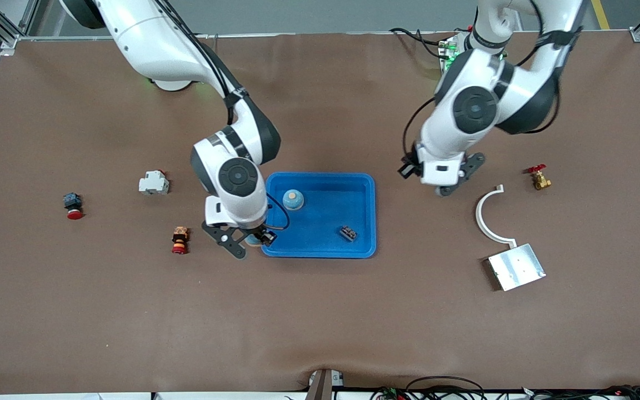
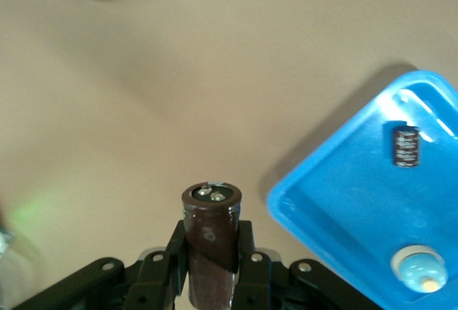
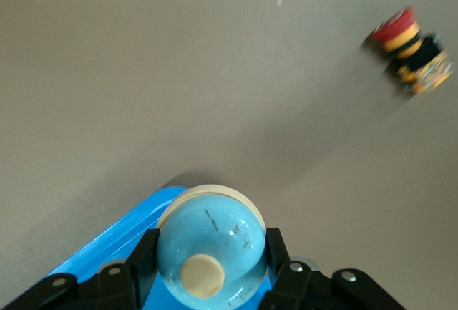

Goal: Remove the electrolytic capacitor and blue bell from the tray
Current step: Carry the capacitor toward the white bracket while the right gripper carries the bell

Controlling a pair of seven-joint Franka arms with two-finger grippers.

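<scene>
Electrolytic capacitor, smooth dark brown cylinder (image 2: 211, 242): upright in our left hand (image 2: 212, 267), over bare table beside the bright blue plastic tray (image 1: 367, 222). Right hand (image 3: 210, 270) grips a pale blue bell (image 3: 210, 248) over the tray's corner.

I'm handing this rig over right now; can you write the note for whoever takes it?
Left gripper: shut on the electrolytic capacitor, over the table off the tray's left-arm end.
Right gripper: shut on a blue bell, over the tray's rim at its right-arm end.
Done: both lifted.
Left: set both down outside the tray.
A second blue bell and a black ridged block lie in the tray.
</scene>
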